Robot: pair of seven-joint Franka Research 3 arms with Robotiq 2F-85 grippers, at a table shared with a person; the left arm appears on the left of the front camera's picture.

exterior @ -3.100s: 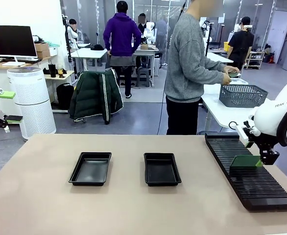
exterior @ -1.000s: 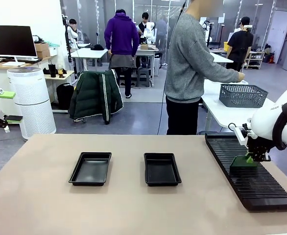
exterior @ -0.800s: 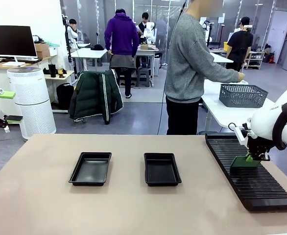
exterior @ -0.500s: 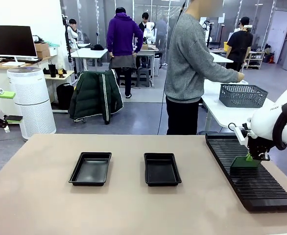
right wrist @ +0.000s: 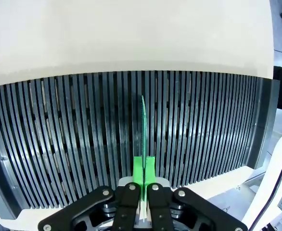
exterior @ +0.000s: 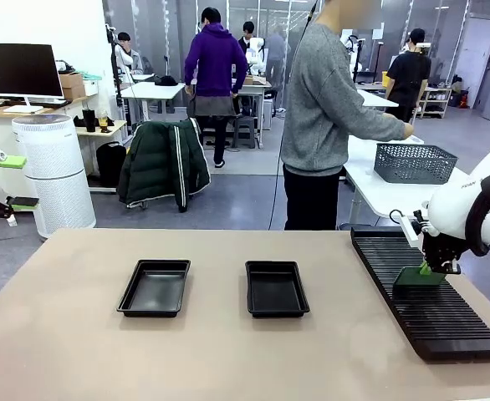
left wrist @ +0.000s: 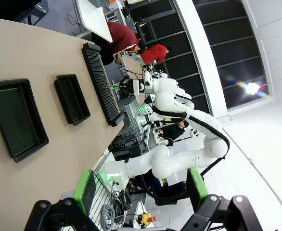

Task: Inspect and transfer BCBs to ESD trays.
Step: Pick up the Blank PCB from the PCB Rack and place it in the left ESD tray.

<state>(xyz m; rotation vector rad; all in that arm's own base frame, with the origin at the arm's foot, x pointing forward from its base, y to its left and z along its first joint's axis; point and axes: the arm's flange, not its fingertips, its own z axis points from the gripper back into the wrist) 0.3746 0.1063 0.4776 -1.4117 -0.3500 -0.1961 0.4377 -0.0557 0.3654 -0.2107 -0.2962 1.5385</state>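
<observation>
Right wrist view showed the right hand pinched shut on the edge of a thin, flat green circuit board standing upright in a long black slotted rack. Probably light, stiff, fragile: edges only. The left hand gaped, empty.

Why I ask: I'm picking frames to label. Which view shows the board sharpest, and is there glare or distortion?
Right wrist view: sharpest, with the board edge-on in the shut right gripper, though the slots of the rack bow and the table looks washed out. Left wrist view: rolled sideways, with a glare spot high up. Front view: even light, soft shadows, board small.
</observation>
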